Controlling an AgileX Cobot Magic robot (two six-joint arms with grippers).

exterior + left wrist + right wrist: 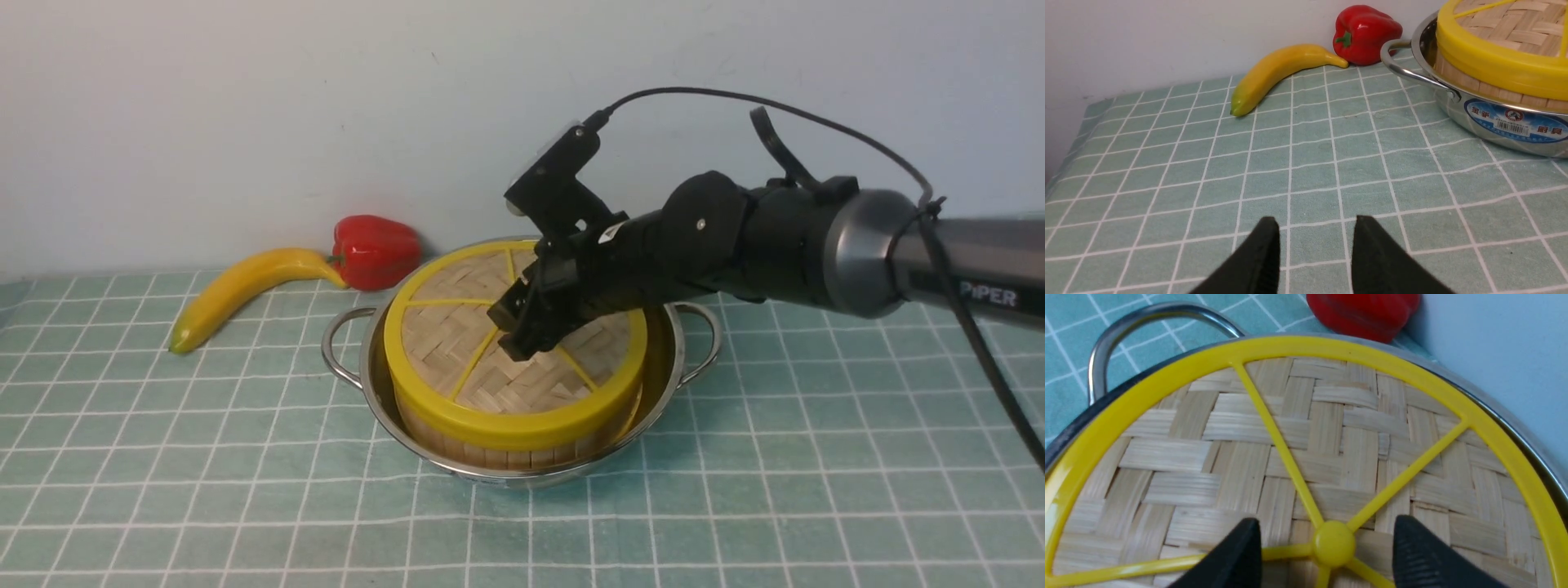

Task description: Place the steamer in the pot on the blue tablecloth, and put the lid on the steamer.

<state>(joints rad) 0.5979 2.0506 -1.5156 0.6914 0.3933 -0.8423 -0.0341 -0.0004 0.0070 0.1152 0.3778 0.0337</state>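
Note:
The shiny pot (pixel 522 475) stands on the blue tablecloth (pixel 735 457). Inside it sits the steamer (pixel 490 454); only its slatted wall shows. The woven lid (pixel 457 343) with the yellow rim lies flat on top of the steamer. My right gripper (pixel 526 331) hovers just over the lid's middle. In the right wrist view my right gripper (pixel 1327 520) is open, its fingers on either side of the small yellow knob (pixel 1333 544) with a gap at each side. My left gripper (pixel 1316 220) is open over bare tablecloth (pixel 1310 163), well away from the pot (pixel 1494 118).
A yellow banana (pixel 237 298) and a red pepper (pixel 375 249) lie behind the pot on its left, against the pale wall. The pot's looped handles (pixel 339 351) stick out at both sides. The cloth's left edge shows in the left wrist view.

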